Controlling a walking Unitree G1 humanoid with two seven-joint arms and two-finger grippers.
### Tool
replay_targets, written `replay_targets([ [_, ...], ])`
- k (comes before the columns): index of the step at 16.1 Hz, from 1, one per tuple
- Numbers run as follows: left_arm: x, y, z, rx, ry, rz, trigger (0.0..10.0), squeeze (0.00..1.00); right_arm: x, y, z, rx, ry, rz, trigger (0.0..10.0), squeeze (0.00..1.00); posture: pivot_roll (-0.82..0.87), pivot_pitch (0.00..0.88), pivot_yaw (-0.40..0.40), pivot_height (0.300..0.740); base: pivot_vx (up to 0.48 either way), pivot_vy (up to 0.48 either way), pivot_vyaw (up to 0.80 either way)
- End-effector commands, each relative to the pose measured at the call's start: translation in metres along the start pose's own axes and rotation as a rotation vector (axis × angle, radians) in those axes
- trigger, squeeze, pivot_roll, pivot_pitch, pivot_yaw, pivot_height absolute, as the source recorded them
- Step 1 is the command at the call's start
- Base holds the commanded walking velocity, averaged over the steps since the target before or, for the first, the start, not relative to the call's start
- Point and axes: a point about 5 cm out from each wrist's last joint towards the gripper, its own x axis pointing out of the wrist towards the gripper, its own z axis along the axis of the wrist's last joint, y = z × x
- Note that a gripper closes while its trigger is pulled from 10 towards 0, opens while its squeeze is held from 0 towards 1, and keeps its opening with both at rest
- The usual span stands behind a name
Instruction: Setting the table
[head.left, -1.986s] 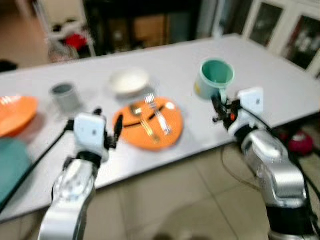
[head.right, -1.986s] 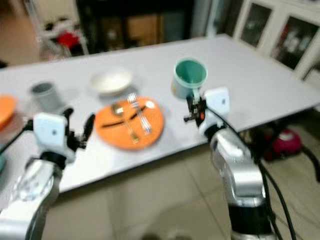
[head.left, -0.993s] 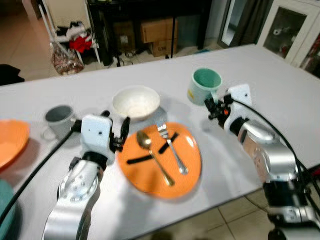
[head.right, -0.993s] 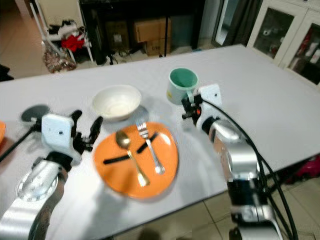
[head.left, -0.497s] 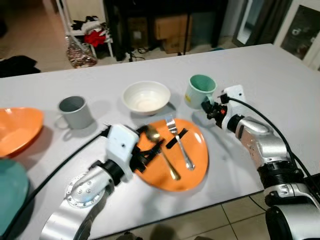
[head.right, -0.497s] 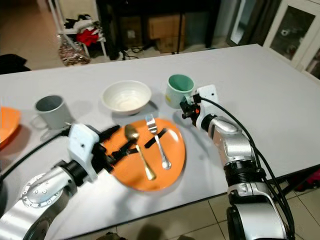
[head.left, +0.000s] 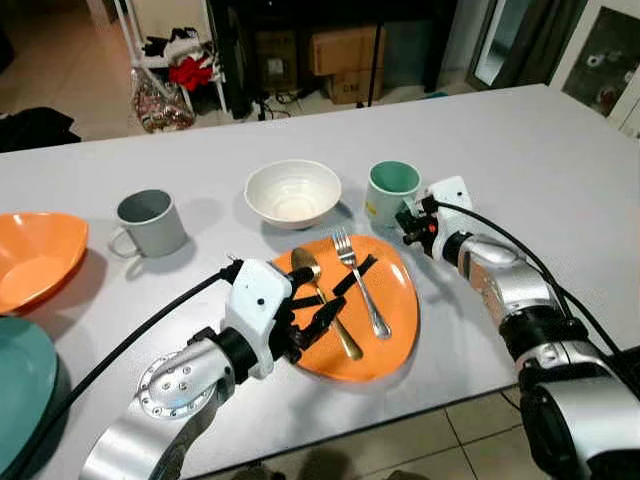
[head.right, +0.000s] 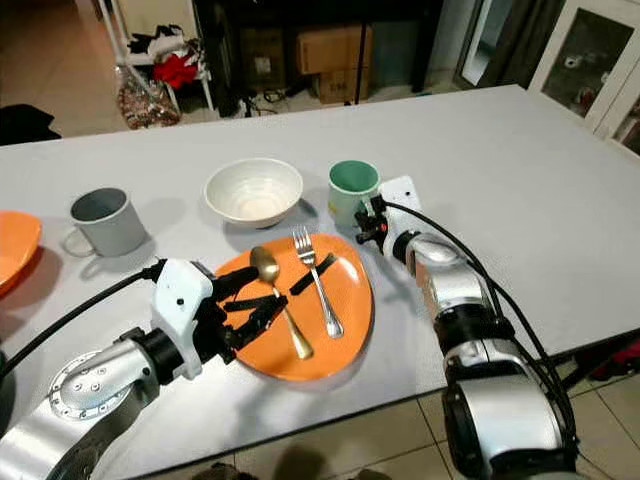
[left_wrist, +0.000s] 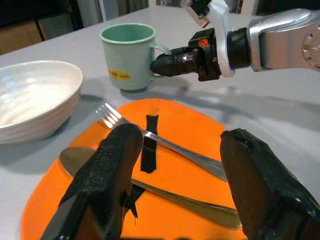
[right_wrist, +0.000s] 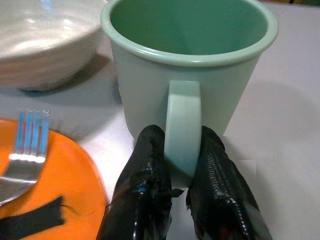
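Note:
An orange plate (head.left: 398, 305) lies near the table's front edge. On it rest a gold spoon (head.left: 345, 343), a silver fork (head.left: 364, 290) and two black strips. My left gripper (head.left: 312, 308) hovers open over the plate's left side, its fingers (left_wrist: 112, 165) spread above the spoon's handle (left_wrist: 200, 207). A green mug (head.left: 388, 192) stands just behind the plate's right end. Its handle (right_wrist: 183, 120) is pinched between the fingers of my right gripper (right_wrist: 182, 147), which is shut on it.
A white bowl (head.left: 292, 192) sits behind the plate and a grey mug (head.left: 150, 222) stands further left. An orange bowl (head.left: 35, 255) and a teal plate (head.left: 20, 385) lie at the table's left edge. Bare table stretches out to the right.
I have come up to the table. My left gripper has reached further in over the plate above the spoon. My right gripper has lowered the green mug, held by its handle.

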Motion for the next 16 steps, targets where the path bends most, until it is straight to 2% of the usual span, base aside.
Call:
replay_targets([
  [1,-0.001,-0.001,0.003,0.007,-0.004,-0.012,10.0,0.00,0.000,-0.002,0.001,-0.008,0.004,-0.007,10.0,0.00,-0.07,0.047,0.041,0.740,0.000,0.000,0.00],
  [4,0.000,-0.001,0.003,0.010,-0.002,-0.013,10.0,0.00,0.000,-0.002,-0.009,0.012,0.023,-0.007,10.0,0.00,-0.07,0.046,0.044,0.740,0.000,0.000,0.00],
  [5,0.000,-0.001,0.003,0.010,-0.002,-0.013,10.0,0.00,0.000,-0.002,-0.011,0.019,0.024,-0.008,10.0,0.57,-0.07,0.046,0.043,0.740,0.000,0.000,0.00],
  [6,0.000,-0.001,0.003,0.010,-0.002,-0.012,10.0,0.00,0.000,-0.003,-0.011,0.024,0.021,-0.009,10.0,0.76,-0.07,0.046,0.043,0.740,0.000,0.000,0.00],
  [7,0.000,-0.001,0.003,0.010,-0.002,-0.011,10.0,0.00,0.000,-0.004,-0.010,0.033,0.012,-0.011,10.0,1.00,-0.07,0.043,0.044,0.740,0.000,0.000,0.00],
  [12,0.000,0.000,0.002,0.007,-0.001,-0.006,10.0,0.00,-0.006,-0.009,-0.001,0.062,-0.055,0.006,10.0,1.00,-0.08,0.027,0.037,0.740,0.000,0.000,0.00],
  [14,-0.003,0.000,0.001,-0.002,-0.006,0.008,10.0,0.00,-0.027,-0.014,0.004,0.070,-0.112,0.029,10.0,1.00,-0.09,0.009,0.029,0.740,0.000,0.000,0.00],
  [15,-0.006,0.000,0.000,-0.011,-0.011,0.019,10.0,0.00,-0.042,-0.015,0.004,0.060,-0.112,0.037,10.0,1.00,-0.09,0.006,0.028,0.740,0.000,0.000,0.00],
  [16,-0.009,0.001,-0.001,-0.033,-0.015,0.042,10.0,0.00,-0.065,-0.013,0.004,0.046,-0.110,0.044,10.0,1.00,-0.10,0.002,0.029,0.740,0.000,0.000,0.00],
])
